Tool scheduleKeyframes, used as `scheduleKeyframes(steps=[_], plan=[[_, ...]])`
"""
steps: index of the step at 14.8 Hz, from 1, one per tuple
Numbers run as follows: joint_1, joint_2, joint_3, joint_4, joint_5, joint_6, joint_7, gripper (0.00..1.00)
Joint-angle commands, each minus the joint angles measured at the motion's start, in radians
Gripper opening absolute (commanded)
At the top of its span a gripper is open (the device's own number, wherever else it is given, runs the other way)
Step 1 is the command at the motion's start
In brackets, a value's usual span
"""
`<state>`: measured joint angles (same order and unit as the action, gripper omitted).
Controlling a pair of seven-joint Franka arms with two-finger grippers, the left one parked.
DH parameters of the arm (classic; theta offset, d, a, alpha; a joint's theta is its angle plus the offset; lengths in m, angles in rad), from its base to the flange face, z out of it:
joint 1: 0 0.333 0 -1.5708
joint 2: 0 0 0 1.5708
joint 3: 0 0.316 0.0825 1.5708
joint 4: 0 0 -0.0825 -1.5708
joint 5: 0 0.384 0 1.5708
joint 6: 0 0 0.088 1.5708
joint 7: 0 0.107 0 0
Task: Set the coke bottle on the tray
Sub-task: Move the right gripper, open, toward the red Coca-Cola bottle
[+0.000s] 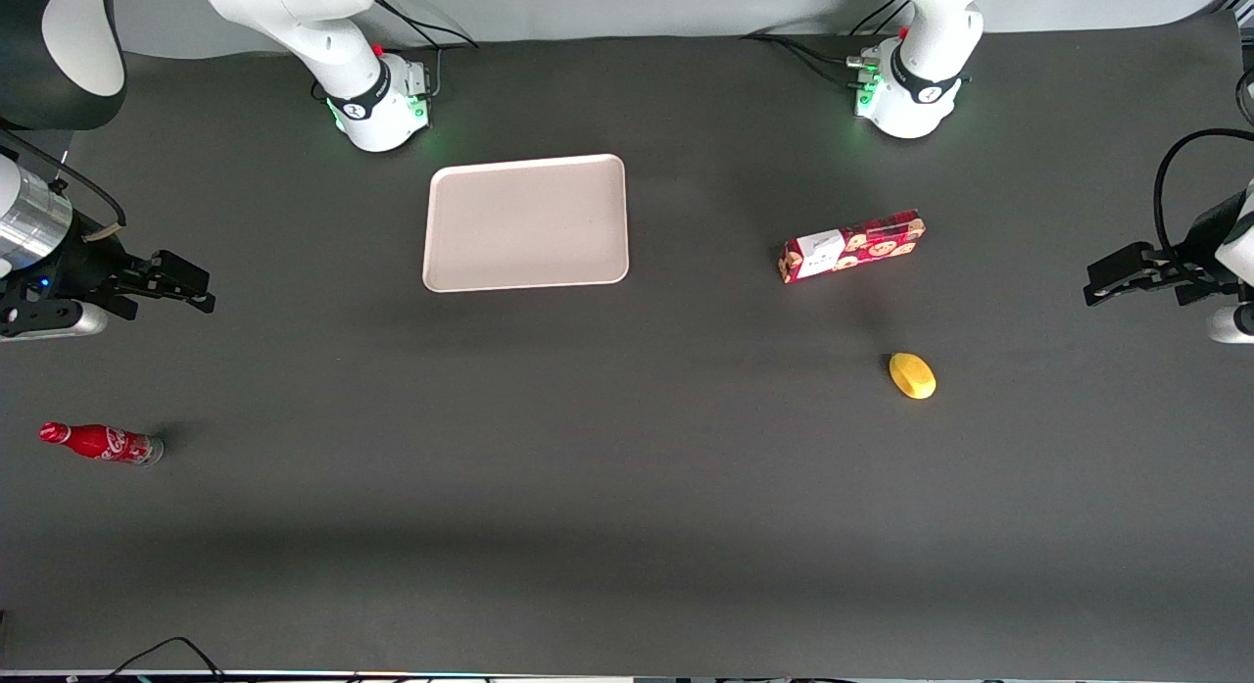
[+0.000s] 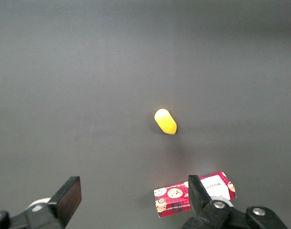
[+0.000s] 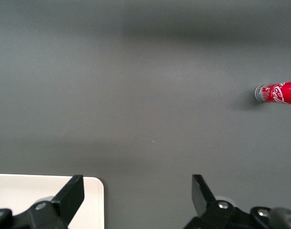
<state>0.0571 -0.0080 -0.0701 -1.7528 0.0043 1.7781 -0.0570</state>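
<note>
The jaws (image 1: 201, 289) of the working arm stand open with nothing between them, hanging above the counter (image 1: 627, 526) at the working arm's end; in the right wrist view the two black fingers (image 3: 71, 195) sit wide apart over bare surface.

The counter is covered edge to edge in a dark grey matte sheet, with a pale wall band along its robot side, where the white arm bases glow green and black cables trail off. A few cable loops show at the counter edge nearest the front camera.

The coke bottle (image 1: 101, 442) lies on its side, nearer to the front camera than the jaws and well apart from them, close to the working arm's end of the counter. Its long axis runs roughly along the counter's length; the red cap points outward to that end and the silvery base points toward the middle. In the right wrist view only the base and part of the red body (image 3: 277, 92) show, the cap being cut off by the frame edge.

The tray (image 1: 526, 222) lies flat toward the parked arm's end from the jaws, near the working arm's base. The wrist view shows only one rounded corner (image 3: 90, 191), partly covered by a finger.

Toward the parked arm's end lie a red cookie box (image 1: 852, 246) and a yellow lemon-like object (image 1: 912, 375), whose exact kind is hard to make out.
</note>
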Motion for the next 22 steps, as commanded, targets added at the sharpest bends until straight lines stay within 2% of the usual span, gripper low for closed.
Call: scheduleKeyframes(steps=[1, 8, 12, 15, 16, 18, 20, 22], plan=[[-0.002, 0.019, 0.001, 0.035, -0.009, -0.014, 0.019, 1.0], [-0.017, 0.029, 0.0, 0.055, -0.01, -0.055, 0.014, 1.0], [-0.091, 0.029, -0.011, 0.052, -0.033, -0.106, 0.006, 1.0], [-0.167, 0.057, -0.011, 0.053, -0.148, -0.105, 0.003, 1.0], [-0.187, 0.071, -0.016, 0.056, -0.168, -0.095, 0.002, 1.0], [-0.201, 0.098, -0.075, 0.061, -0.162, -0.05, -0.05, 1.0], [-0.2, 0.143, -0.172, 0.076, -0.149, 0.01, -0.16, 1.0], [-0.201, 0.233, -0.241, 0.14, -0.101, 0.04, -0.275, 1.0]])
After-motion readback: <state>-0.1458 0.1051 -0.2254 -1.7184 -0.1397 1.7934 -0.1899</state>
